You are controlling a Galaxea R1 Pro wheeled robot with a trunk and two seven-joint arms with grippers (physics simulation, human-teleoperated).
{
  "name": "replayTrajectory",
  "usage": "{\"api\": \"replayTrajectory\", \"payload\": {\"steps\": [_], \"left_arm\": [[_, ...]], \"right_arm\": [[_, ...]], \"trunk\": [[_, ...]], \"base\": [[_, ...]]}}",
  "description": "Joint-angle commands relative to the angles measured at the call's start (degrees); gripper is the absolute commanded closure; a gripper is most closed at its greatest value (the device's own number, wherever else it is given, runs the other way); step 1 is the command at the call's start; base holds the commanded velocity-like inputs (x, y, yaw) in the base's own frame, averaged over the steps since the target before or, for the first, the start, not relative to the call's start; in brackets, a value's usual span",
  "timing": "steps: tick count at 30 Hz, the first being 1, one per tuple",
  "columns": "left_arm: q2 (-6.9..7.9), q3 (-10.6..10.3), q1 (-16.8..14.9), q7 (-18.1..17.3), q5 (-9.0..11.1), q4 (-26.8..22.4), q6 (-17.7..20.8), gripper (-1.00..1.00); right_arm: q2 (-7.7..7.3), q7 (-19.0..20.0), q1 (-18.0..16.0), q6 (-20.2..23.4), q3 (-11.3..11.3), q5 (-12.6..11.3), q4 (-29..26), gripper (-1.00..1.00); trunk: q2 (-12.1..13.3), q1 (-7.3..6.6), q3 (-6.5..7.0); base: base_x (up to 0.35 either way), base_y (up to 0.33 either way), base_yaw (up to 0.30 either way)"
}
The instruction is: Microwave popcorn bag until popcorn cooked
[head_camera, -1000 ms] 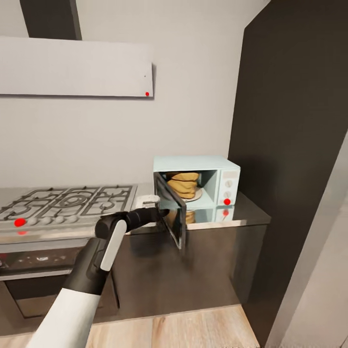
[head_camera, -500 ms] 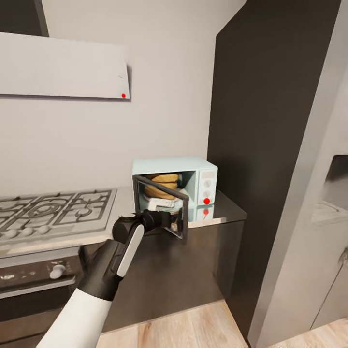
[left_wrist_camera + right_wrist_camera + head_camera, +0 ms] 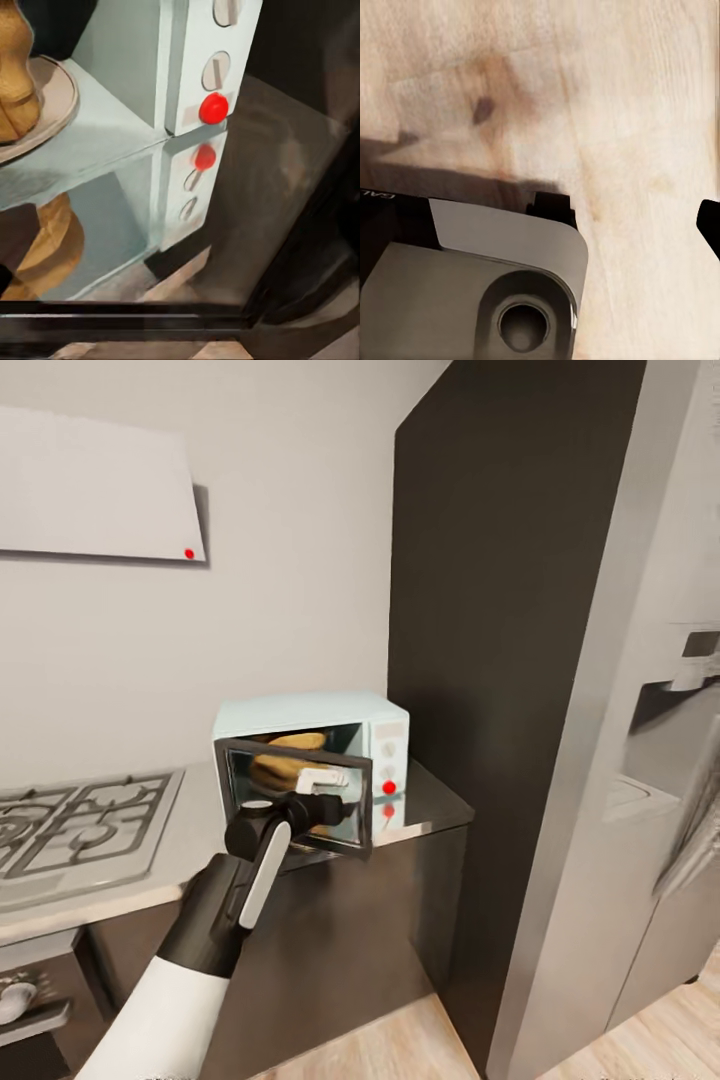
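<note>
The pale blue microwave stands on the grey countertop against a tall dark cabinet. Its dark glass door hangs partly open, swung most of the way toward the front. The mustard-tan popcorn bag sits inside on the turntable and shows over the door's top edge. My left gripper is pressed against the outside of the door; its fingers are too small to read. In the left wrist view, the bag stands on the round plate beside the knob panel with its red light. No popcorn bits show.
A gas hob lies left of the microwave under the white hood. A tall dark cabinet and a grey fridge stand to the right. The right wrist view looks down at light wood floor and the robot's base.
The head view has swung to the right. My left gripper has pushed the microwave door from wide open to mostly closed.
</note>
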Motion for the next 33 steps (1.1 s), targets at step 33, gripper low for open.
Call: {"api": "replayTrajectory", "payload": {"steps": [33], "left_arm": [[0.53, -2.8, 0.0, 16.8, 3.5, -0.2, 0.7, -1.00]], "right_arm": [[-0.30, 0.2, -0.1, -0.3, -0.5, 0.5, 0.2, -1.00]], "trunk": [[0.0, 0.02, 0.08]], "base": [[0.169, 0.000, -0.110]]}}
